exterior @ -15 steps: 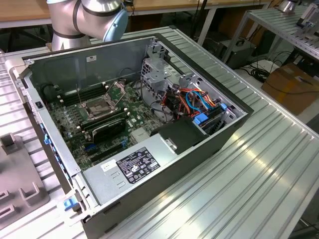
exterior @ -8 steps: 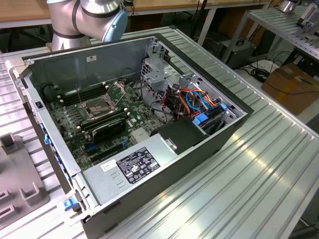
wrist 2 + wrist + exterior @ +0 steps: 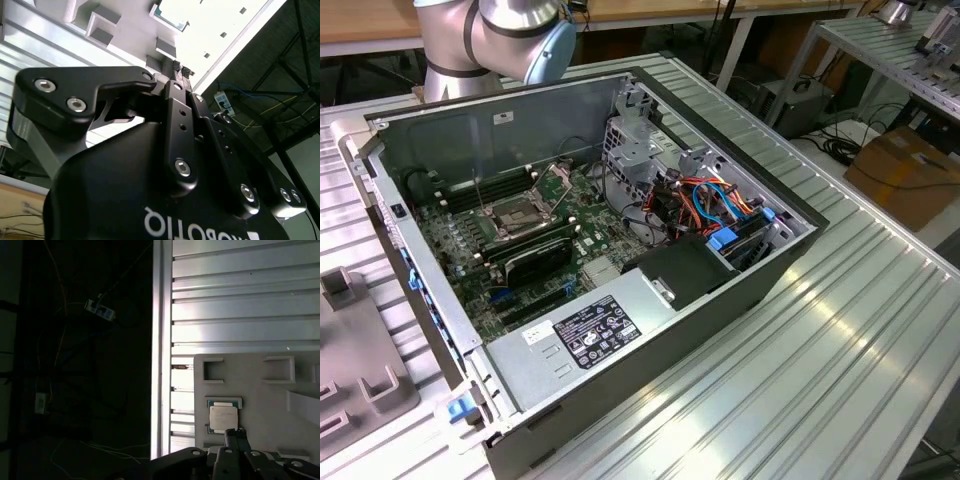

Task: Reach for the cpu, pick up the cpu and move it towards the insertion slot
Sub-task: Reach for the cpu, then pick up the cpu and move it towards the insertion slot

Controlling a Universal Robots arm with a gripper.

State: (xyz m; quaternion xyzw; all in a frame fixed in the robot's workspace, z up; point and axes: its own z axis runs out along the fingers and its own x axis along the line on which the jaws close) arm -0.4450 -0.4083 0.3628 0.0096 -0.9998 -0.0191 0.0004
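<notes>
The cpu (image 3: 223, 418) is a small pale square chip lying flat in a recess of a light grey fixture plate (image 3: 260, 390). In the second wrist view the cpu (image 3: 169, 14) shows as a teal-edged square beyond the fingertips. My gripper (image 3: 236, 433) hovers at the chip's near edge, black fingers pressed together with nothing between them; the same closed tips show in the second wrist view at the gripper (image 3: 180, 69). The insertion slot (image 3: 521, 216) sits on the motherboard inside the open computer case, its metal retention plate (image 3: 558, 181) hinged up.
The arm's grey and blue joints (image 3: 492, 35) stand behind the case. The case (image 3: 620, 330) holds a power supply, drive cage and cables. A grey fixture (image 3: 355, 385) lies at the exterior view's left. Ribbed aluminium table (image 3: 840, 330) surrounds it. The table edge (image 3: 161, 340) drops to a dark floor.
</notes>
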